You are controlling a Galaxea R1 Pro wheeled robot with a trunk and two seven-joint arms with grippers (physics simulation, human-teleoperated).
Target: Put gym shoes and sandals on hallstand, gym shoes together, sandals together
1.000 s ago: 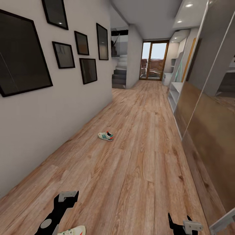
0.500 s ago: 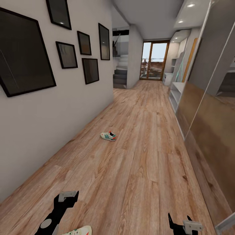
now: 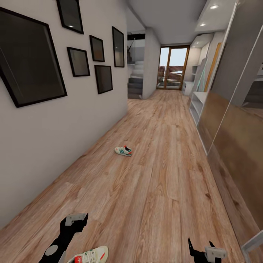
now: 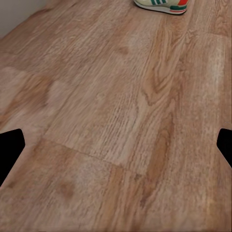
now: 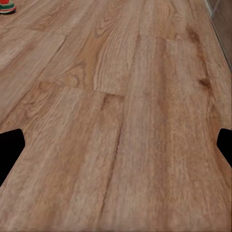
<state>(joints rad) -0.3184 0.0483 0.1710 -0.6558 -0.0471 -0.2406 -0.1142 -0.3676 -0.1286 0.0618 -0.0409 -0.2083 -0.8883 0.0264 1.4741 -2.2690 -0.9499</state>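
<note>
We look down a long corridor whose wood-plank corridor floor (image 3: pixel 160 175) runs toward a glazed door; framed pictures (image 3: pixel 31 62) hang on the wall at our left, and pale shelving units (image 3: pixel 197 104) stand along the right, too distant for us to say which is the hallstand. One gym shoe (image 3: pixel 123 151) lies on the planks mid-corridor, near the left wall. The second gym shoe (image 3: pixel 88 255) lies at the lower edge of the head view, just beside the left gripper (image 3: pixel 75 220). The right gripper (image 3: pixel 201 252) hangs low over bare floor. In each wrist view the dark fingertips stand wide apart with only planks between them, so we read both jaws as spread and empty. We judge the task barely begun: both sneakers rest on the floor, nothing is racked, and we cannot locate the sandals.
</note>
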